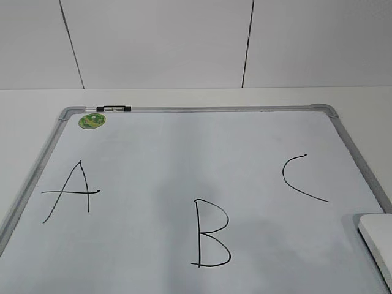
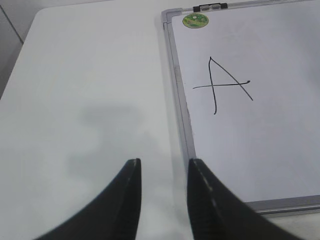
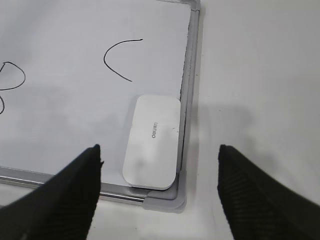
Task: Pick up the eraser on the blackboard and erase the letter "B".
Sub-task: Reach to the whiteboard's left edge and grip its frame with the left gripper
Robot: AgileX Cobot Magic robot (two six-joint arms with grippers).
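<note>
White tabletop [image 1: 184, 98] backed by pale wall panels carries the large pale blackboard with its silver-grey metal frame [image 1: 202, 109], flat and marked with a hand-drawn black "A" [image 1: 70, 192], the thin black letter "B" [image 1: 211, 234] and a black "C" [image 1: 300, 176], plus a small round green sticker [image 1: 92, 120] near one corner. Seen from the right wrist, the right gripper [image 3: 160, 165] hangs with its dark fingers [image 3: 75, 195] spread wide and holds nothing; the flat oblong white plastic eraser [image 3: 152, 141] lies on the board directly ahead of and between them, tucked against the frame in the corner nearest the claw, with the "C" beyond it and the "B" off to the claw's left. The left gripper [image 2: 164, 167] hovers over bare table just beside the frame's edge, fingers parted by a narrow gap and empty, the "A" ahead to its right.
</note>
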